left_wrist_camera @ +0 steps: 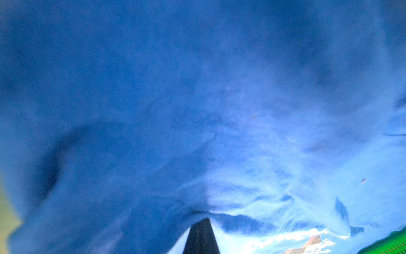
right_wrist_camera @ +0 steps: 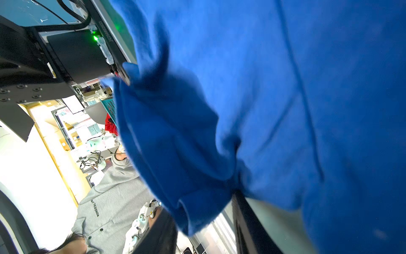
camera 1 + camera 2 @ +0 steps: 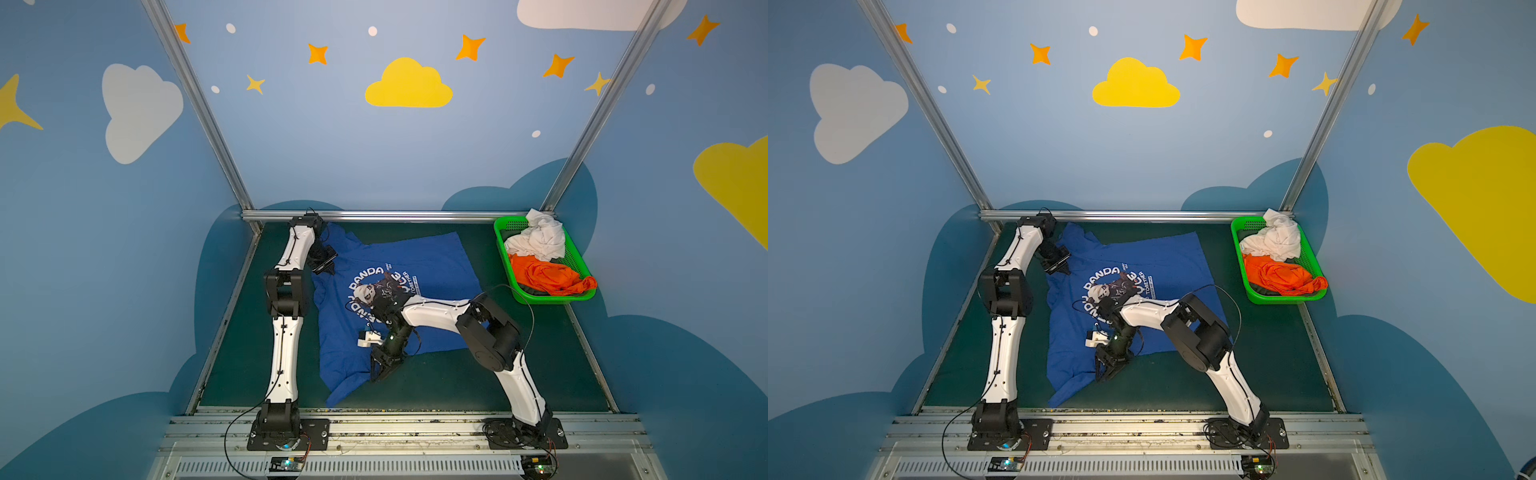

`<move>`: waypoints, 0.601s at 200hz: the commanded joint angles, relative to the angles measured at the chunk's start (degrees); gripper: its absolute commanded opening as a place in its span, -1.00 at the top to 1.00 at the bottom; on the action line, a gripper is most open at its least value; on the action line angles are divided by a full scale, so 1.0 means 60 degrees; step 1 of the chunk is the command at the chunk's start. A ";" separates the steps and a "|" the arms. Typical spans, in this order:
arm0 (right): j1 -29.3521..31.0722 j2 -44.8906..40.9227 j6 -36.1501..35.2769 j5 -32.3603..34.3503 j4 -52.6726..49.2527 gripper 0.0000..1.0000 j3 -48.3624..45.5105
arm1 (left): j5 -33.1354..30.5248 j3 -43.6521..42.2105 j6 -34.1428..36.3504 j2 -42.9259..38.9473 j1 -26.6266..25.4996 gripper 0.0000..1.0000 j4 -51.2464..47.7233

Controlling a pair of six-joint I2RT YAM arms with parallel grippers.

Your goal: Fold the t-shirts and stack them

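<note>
You are likely starting the fold of the royal-blue printed t-shirt (image 3: 428,266) spread on the green bench (image 3: 498,374), left gripper (image 3: 329,270) pinching its far sleeve, right gripper (image 3: 380,374) still part open at the near sleeve, next needing an even lift.

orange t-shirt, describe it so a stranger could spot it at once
At the far right corner of the green table sits a green mesh basket. The orange t-shirt is the nearer crumpled shirt in it, spilling over the near corner of the rim, unlike the white t-shirt behind it.
</note>
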 commanded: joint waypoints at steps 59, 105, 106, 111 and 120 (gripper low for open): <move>-0.0156 -0.1795 0.0041 0.0789 -0.0312 0.14 -0.0800 | -0.0065 0.0419 -0.0424 0.1479 0.0108 0.90 0.1095; -0.0978 -0.1805 0.0214 0.1273 -0.0364 0.18 -0.0167 | 0.0524 0.0220 -0.0195 -0.0180 -0.0016 0.30 0.1791; -0.1009 -0.1793 0.0208 0.1275 -0.0365 0.18 -0.0142 | 0.0524 0.0208 -0.0177 -0.0231 -0.0025 0.29 0.1799; -0.1122 -0.1774 0.0203 0.1323 -0.0370 0.19 -0.0011 | 0.0511 0.0123 -0.0148 -0.0521 -0.0058 0.14 0.1852; -0.1326 -0.1709 0.0190 0.1417 -0.0377 0.19 0.0238 | 0.0481 -0.0058 -0.0059 -0.1081 -0.0089 -0.10 0.1966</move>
